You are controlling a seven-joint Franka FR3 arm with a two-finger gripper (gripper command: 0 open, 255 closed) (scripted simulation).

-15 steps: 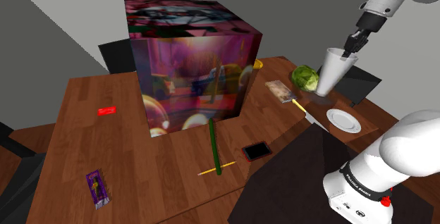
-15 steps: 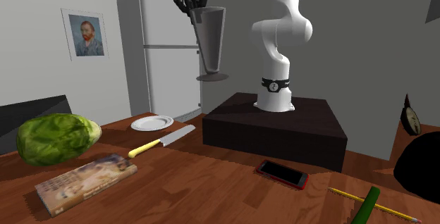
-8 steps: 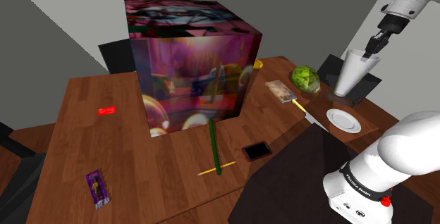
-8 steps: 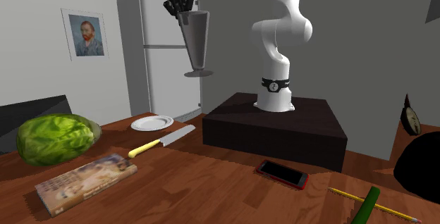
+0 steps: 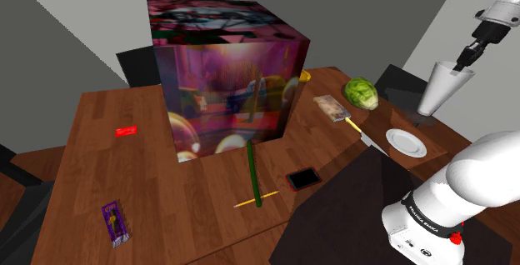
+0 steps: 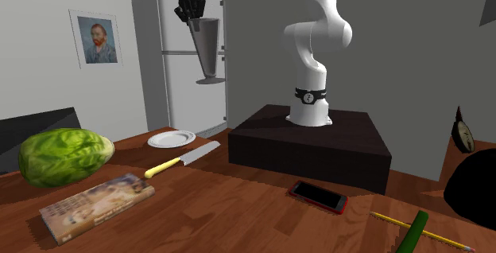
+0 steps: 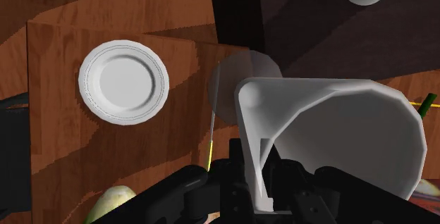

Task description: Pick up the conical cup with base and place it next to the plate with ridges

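A pale grey conical cup (image 5: 439, 91) with a round base hangs upright in the air, clear of the table. My black gripper (image 5: 467, 55) is shut on its rim from above. In the second exterior view the cup (image 6: 208, 48) and gripper (image 6: 189, 9) show in front of the fridge, above and to the right of the plate. The white ridged plate (image 5: 406, 142) lies on the wooden table near the stand, also seen as plate (image 6: 171, 138). In the wrist view the gripper (image 7: 257, 187) clasps the cup's wall (image 7: 331, 138), with the plate (image 7: 123, 82) far below and off to one side.
A large colourful box (image 5: 225, 72) fills the table's middle. Near the plate lie a lettuce (image 5: 362, 92), a book (image 5: 331, 107) and a yellow-handled knife (image 6: 181, 160). A phone (image 5: 303, 177) and a cucumber (image 5: 253, 172) lie by the dark stand (image 6: 318, 144). A white fridge (image 6: 171, 60) stands behind.
The gripper has carried the cup towards the shoulder view's right, which is the second exterior view's left and farther back. The cup is now to one side of the plate. The grip is unchanged.
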